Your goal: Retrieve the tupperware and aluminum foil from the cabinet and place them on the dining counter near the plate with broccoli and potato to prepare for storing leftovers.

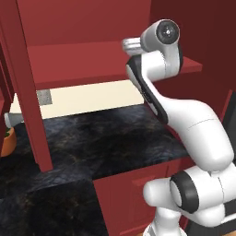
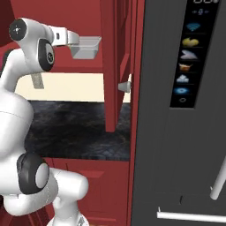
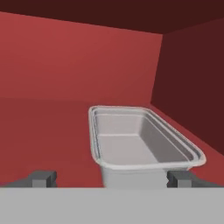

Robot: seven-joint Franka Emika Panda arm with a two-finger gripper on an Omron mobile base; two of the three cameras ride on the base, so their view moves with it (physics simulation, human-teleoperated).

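The tupperware [image 3: 140, 142] is a shallow grey-clear tub with a rimmed edge. It stands on the red inner shelf [image 3: 48, 131] of the cabinet, close to the right side panel. My gripper [image 3: 112, 178] is open, one fingertip [image 3: 43, 178] on each side of the tub's near end, and neither pad touches it. From the right base view the tupperware [image 2: 87, 47] shows just ahead of my hand [image 2: 62, 36], level with the shelf. The aluminum foil, the dining counter, the plate, the broccoli and the potato are out of view.
A black marbled counter [image 1: 106, 138] runs under the cabinet shelf [image 1: 78, 60]. A red upright panel [image 1: 32, 92] stands to my left. On the right are a red cabinet door [image 2: 112, 66] with a knob [image 2: 125, 86] and a tall dark appliance [image 2: 185, 123]. An orange object [image 1: 7, 144] sits far left.
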